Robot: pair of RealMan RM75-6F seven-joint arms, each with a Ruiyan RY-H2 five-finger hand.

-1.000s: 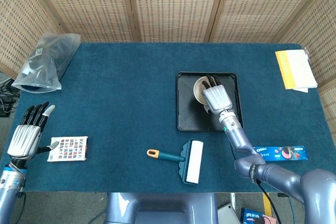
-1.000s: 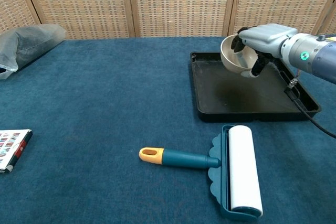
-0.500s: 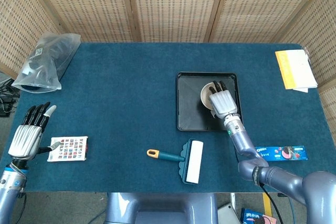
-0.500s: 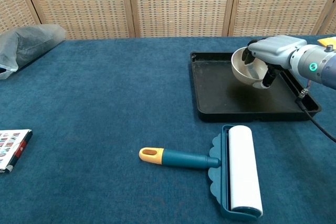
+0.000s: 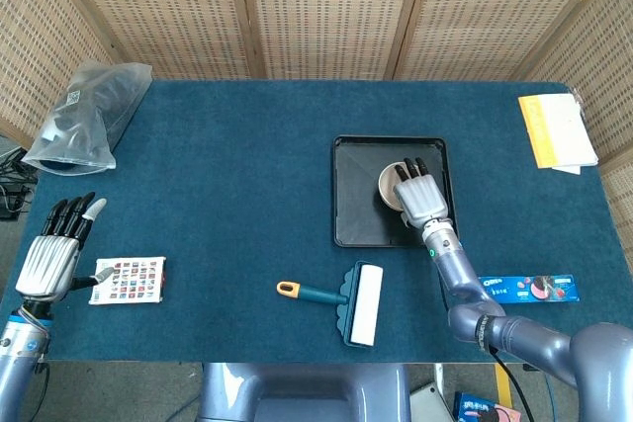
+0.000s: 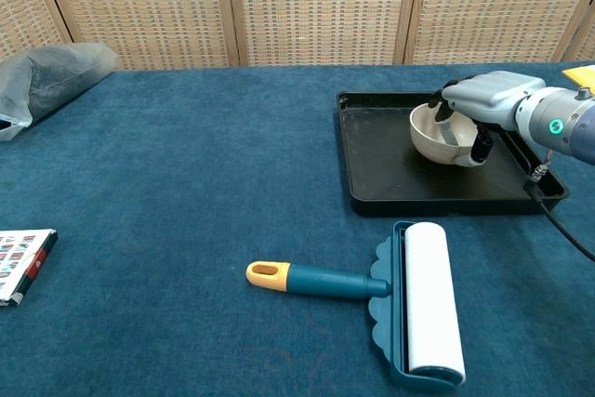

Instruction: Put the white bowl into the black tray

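Observation:
The white bowl [image 6: 439,138] sits upright inside the black tray [image 6: 390,183], in its right half, and looks set down on the tray floor. My right hand [image 6: 485,103] reaches over it from the right and grips its rim, fingers inside the bowl and thumb outside. From the head view the right hand [image 5: 423,199] covers most of the bowl [image 5: 387,183], with the tray [image 5: 356,219] around them. At the table's near left edge my left hand [image 5: 53,250] is held flat with its fingers extended and apart, holding nothing.
A teal lint roller [image 5: 360,303] with a yellow-tipped handle lies in front of the tray. A printed card pack [image 5: 129,281] lies by the left hand. A plastic bag [image 5: 84,116] sits far left, yellow paper [image 5: 556,130] far right, a blue biscuit pack [image 5: 529,289] near right.
My right hand has carried the tilted bowl rightward and down from above the tray, levelling it until it sits on the tray floor. The left hand has not moved.

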